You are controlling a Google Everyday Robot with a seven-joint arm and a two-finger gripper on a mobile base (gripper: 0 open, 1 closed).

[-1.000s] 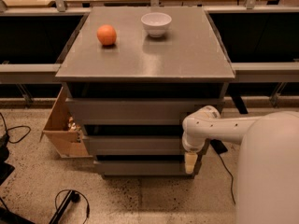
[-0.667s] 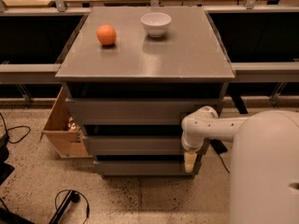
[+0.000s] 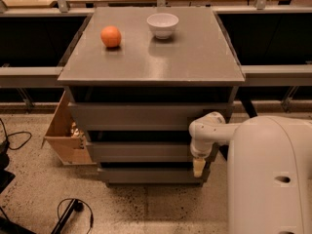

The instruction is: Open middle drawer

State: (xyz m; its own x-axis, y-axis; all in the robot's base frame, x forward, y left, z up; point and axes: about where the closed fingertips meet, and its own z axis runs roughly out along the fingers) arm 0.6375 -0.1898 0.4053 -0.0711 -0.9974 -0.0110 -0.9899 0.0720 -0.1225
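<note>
Camera view gives us the middle drawer [image 3: 139,151] as the second grey front down the cabinet, below the surface [image 3: 195,57]. We judge it stiff, smooth-faced and fairly light, likely to slide straight out. With no handle, the hold is its top lip, in the dark gap above. The claw [image 3: 198,167] hangs by its right end, low; we cannot tell whether it is spread or pressed together.

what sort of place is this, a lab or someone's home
Likely a robot lab or workshop: a plain grey drawer cabinet, loose cables on speckled flooring, a plywood box beside the cabinet. The gripper hangs low by the cabinet's right front edge.
</note>
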